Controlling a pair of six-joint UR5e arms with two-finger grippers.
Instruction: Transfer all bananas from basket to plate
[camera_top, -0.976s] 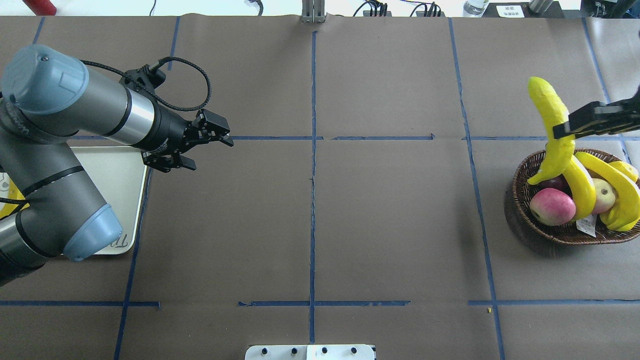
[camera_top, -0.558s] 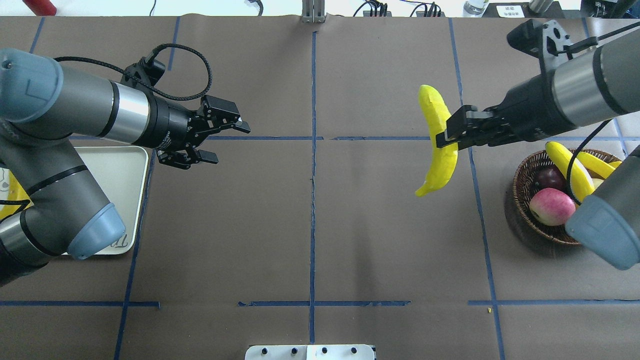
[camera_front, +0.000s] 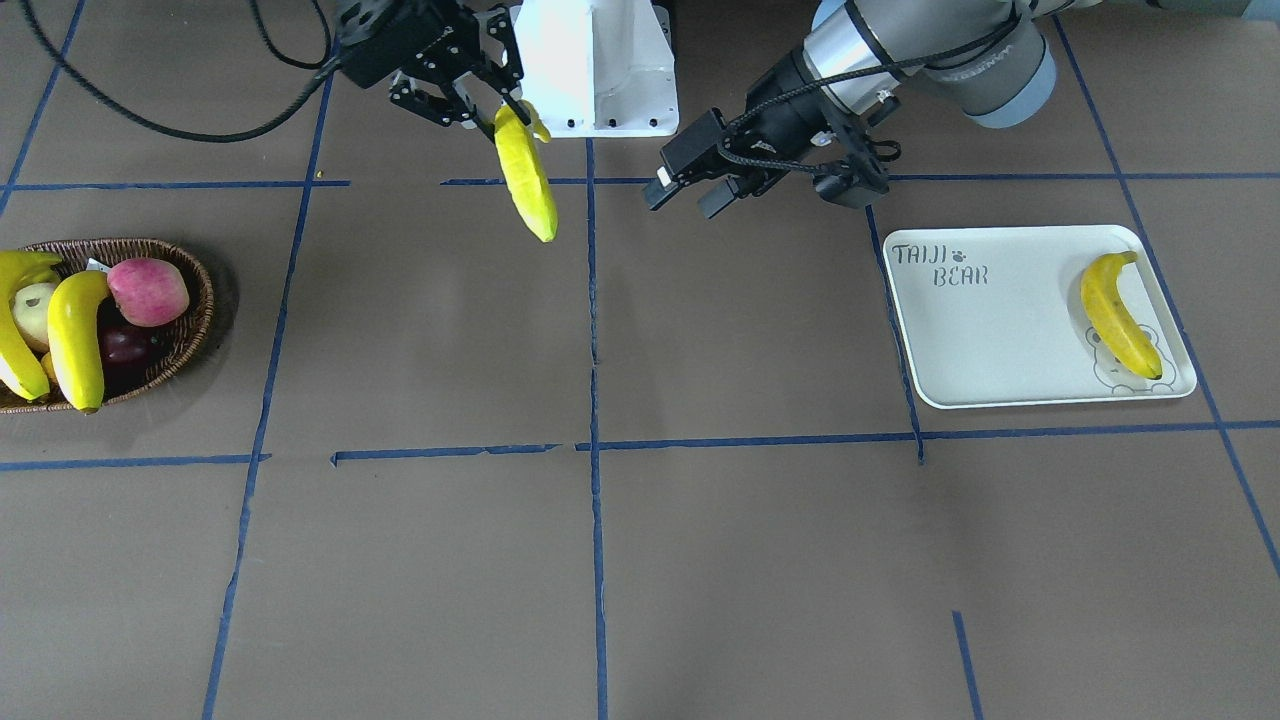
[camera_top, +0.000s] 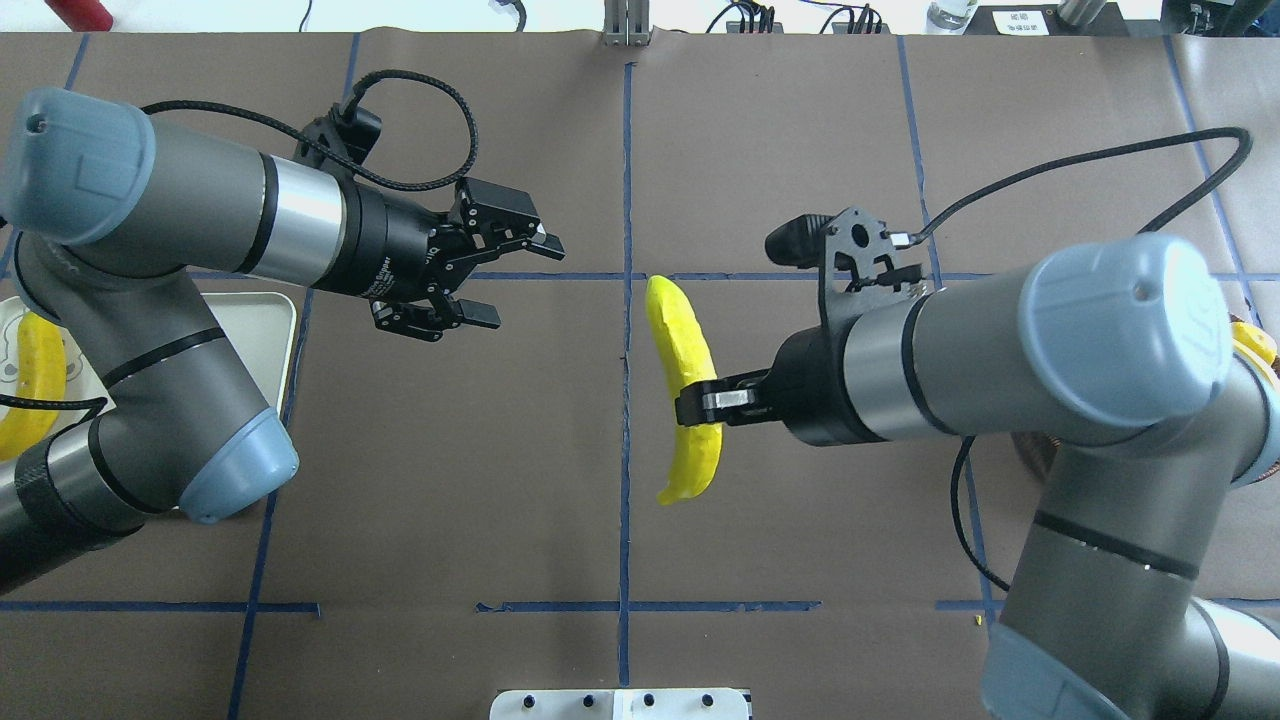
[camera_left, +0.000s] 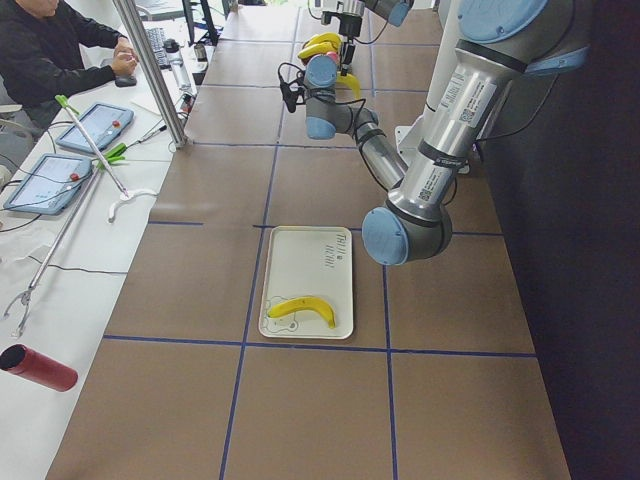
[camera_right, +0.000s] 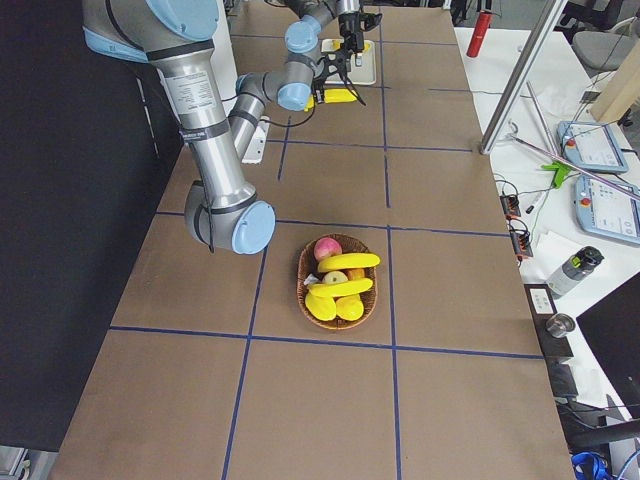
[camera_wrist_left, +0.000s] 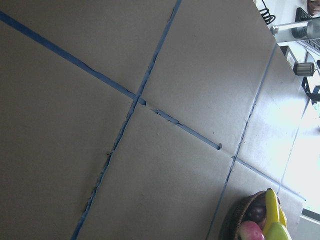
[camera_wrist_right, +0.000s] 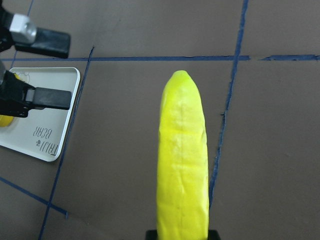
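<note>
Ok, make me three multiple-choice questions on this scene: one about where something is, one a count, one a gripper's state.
1. Where is the held banana, in the right gripper? A) in the basket B) on the plate C) in the air between the two
2. How many bananas lie on the plate? A) none B) one C) three
3. The left gripper is: A) open, empty B) shut on a banana C) shut on an apple
Answers: 1 C, it hangs clear of both. 2 B, a lone banana lies there. 3 A, its fingers are spread with nothing between.
</note>
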